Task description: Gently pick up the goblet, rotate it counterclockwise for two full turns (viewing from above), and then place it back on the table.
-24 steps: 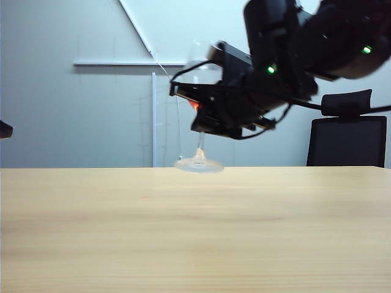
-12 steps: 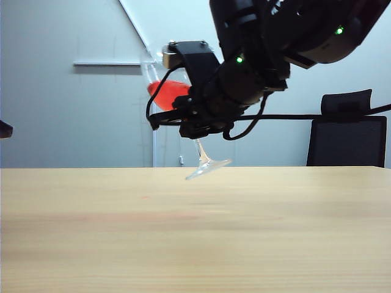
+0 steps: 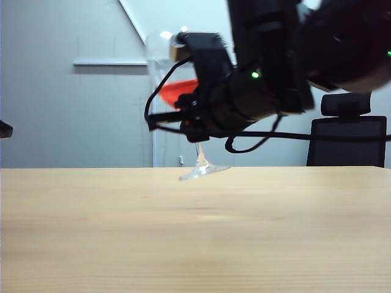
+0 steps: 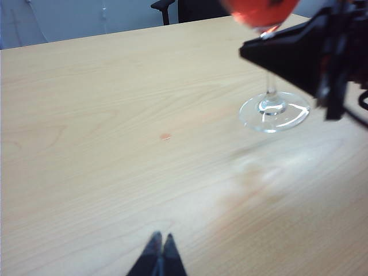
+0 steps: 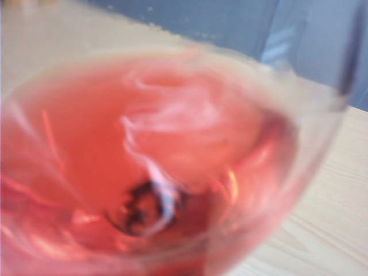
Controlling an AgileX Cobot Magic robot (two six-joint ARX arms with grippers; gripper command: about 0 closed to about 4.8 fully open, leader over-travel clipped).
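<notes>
The goblet [image 3: 177, 91] hangs tilted over the table [image 3: 195, 232], with the red liquid slanting in its bowl and its round foot [image 3: 204, 171] off the wood. My right gripper [image 3: 195, 135] is shut on the thin stem just under the bowl. In the left wrist view the goblet's foot [image 4: 275, 112] floats above the table [image 4: 115, 115], under the black right gripper [image 4: 299, 57]. My left gripper [image 4: 161, 237] is shut and holds nothing, well short of the glass. The right wrist view is filled by the goblet's red bowl [image 5: 149, 172], which hides that gripper's fingers.
A black office chair [image 3: 345, 137] stands behind the table's far edge on the right. A small reddish spot [image 4: 165, 136] marks the wood between my left gripper and the glass. A dark part [image 3: 5, 129] shows at the exterior view's left edge.
The right wrist has turned and swung left. The goblet went from nearly upright to tilted, its bowl moving left and the liquid sloshing. The left arm has stayed still.
</notes>
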